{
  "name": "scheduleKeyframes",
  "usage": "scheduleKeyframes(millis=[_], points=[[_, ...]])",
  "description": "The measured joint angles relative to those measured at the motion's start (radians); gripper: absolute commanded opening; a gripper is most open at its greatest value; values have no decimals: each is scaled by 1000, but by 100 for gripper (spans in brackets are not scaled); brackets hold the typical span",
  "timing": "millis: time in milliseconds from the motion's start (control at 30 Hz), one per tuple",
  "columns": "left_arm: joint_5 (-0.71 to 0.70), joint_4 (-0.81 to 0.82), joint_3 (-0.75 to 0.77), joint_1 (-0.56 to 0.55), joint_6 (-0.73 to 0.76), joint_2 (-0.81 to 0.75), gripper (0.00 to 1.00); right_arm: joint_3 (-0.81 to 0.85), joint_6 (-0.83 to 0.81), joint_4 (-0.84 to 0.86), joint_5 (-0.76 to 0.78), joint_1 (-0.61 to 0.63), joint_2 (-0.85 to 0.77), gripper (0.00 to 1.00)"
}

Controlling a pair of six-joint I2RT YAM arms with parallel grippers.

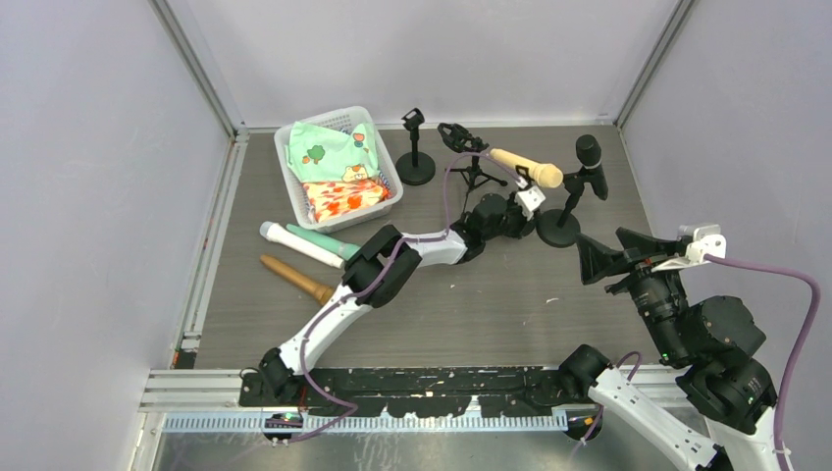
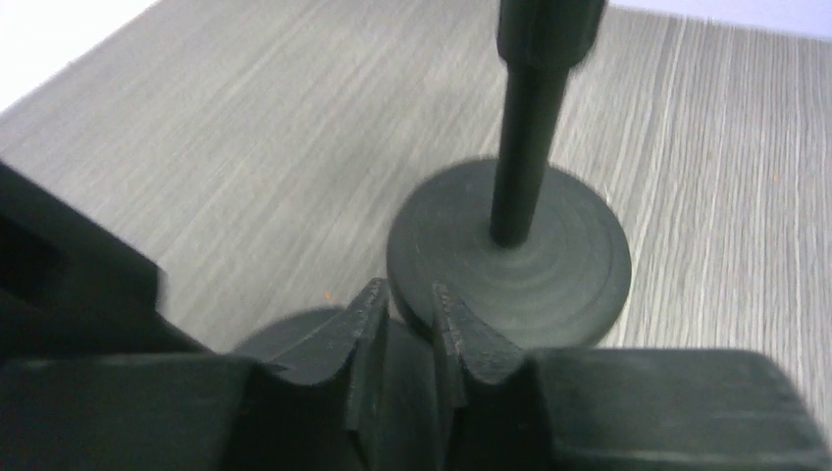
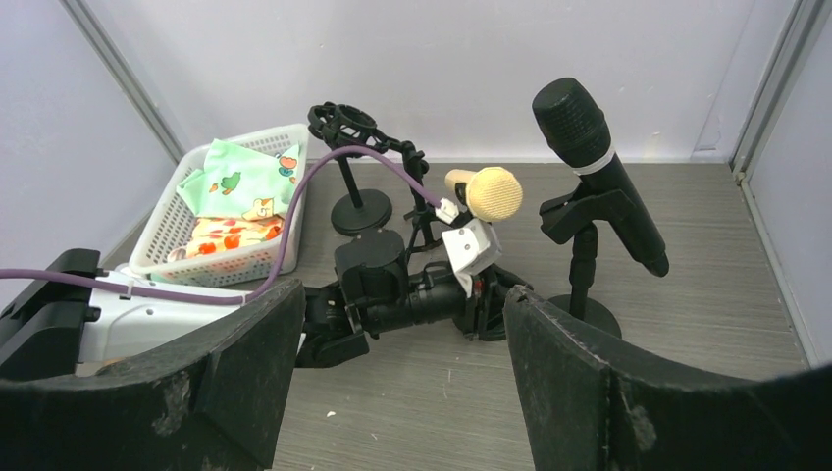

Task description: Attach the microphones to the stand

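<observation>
The bench (image 1: 471,304) carries a white basket (image 1: 286,172) of folded cloths in its far left corner, and both arms reach in from the near edge. The left hand (image 2: 412,309) is low over the middle-right part of the bench. Its fingers are brought together with nothing between them, and they point at the round base of the tall stand (image 1: 561,228) that carries the black microphone (image 1: 590,157). The right hand (image 1: 592,260) hangs over the right side with its fingers wide apart and empty. The cream microphone (image 1: 527,167) lies nearly level up at the round-based stand between the tripod and the tall stand, with its head to the right; I cannot tell if it is firmly seated. The small stand (image 1: 415,152) beside the basket has an empty clip. Three microphones lie flat near the left edge, in front of the basket: the white microphone (image 1: 289,238) and the mint green microphone (image 1: 322,241) close side by side, and the brown microphone (image 1: 294,278) a little nearer. Their long axes all run slanted, from far left to near right. From the left hand they lie to the left, well apart. I judge that the left arm is the nearer one, and that its fingers must close across this slanted axis.
</observation>
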Motion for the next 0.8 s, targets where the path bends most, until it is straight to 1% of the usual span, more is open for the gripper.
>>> scheduleKeyframes(millis=[100, 167, 300, 533, 700, 800], points=[[10, 29, -79, 0, -2, -16, 49, 0, 0, 0, 4, 0, 0, 79], [15, 68, -138, 0, -5, -29, 53, 0, 0, 0, 4, 0, 0, 79], [8, 108, -253, 0, -14, -95, 54, 0, 0, 0, 4, 0, 0, 79], [-54, 148, -395, 0, -24, -176, 54, 0, 0, 0, 4, 0, 0, 79], [-109, 142, -494, 0, -37, -244, 54, -2, -1, 0, 4, 0, 0, 79], [-134, 120, -524, 0, -45, -275, 54, -3, -2, 0, 4, 0, 0, 80]])
